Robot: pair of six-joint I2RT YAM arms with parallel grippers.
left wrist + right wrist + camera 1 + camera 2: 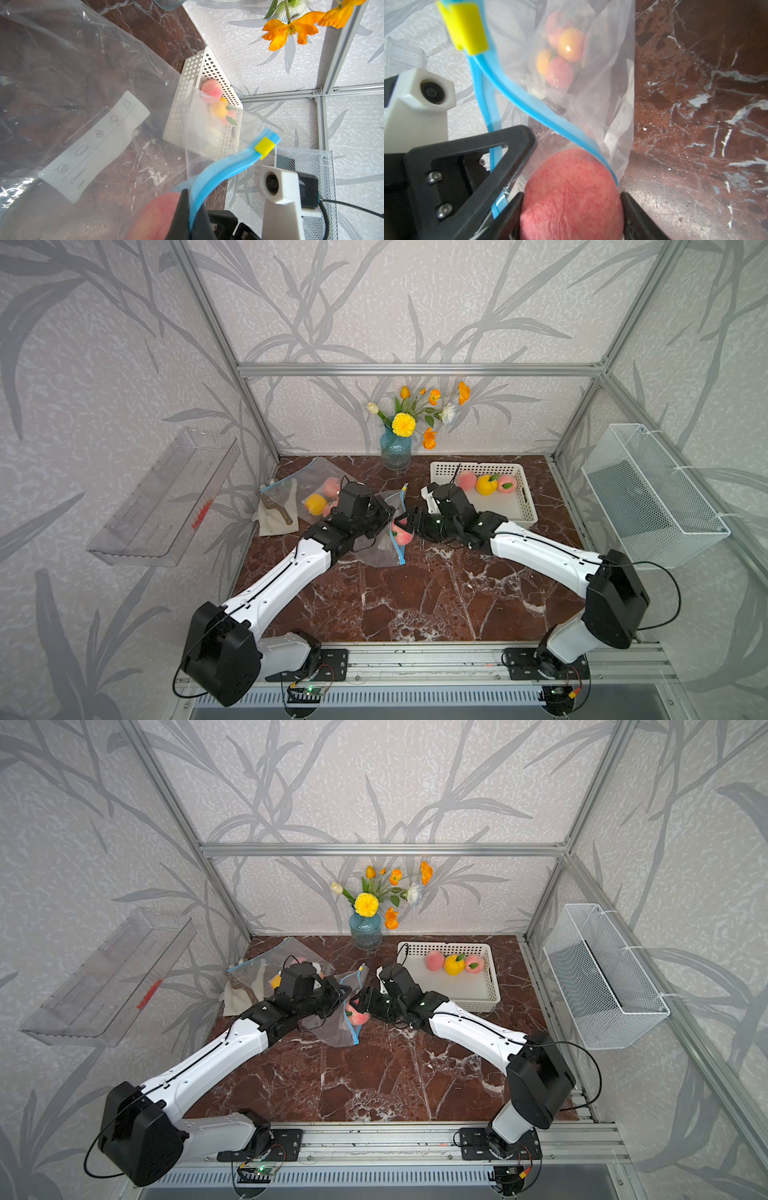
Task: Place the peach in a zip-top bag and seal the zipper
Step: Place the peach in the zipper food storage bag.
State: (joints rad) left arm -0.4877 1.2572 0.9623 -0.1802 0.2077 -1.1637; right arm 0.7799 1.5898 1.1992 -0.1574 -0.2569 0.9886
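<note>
The peach (571, 176) is gripped on both sides by the right gripper (572, 209). It is held at the mouth of the bag (83, 83), where the blue zipper strip (529, 104) is curved over it. How far in it sits cannot be told. That strip is pinched between the closed fingers of the left gripper (192, 216), and the yellow slider (265, 146) is seen at the strip's far end.

In the white basket (473, 465), set at the back right, three fruits are counted: two peaches and one yellow fruit. A second bag (316, 477), laid at the back left, is seen to hold at least three fruits. One vase (395, 450) is placed against the back edge.

The front half of the table (415, 605) is left open between the two arms.
</note>
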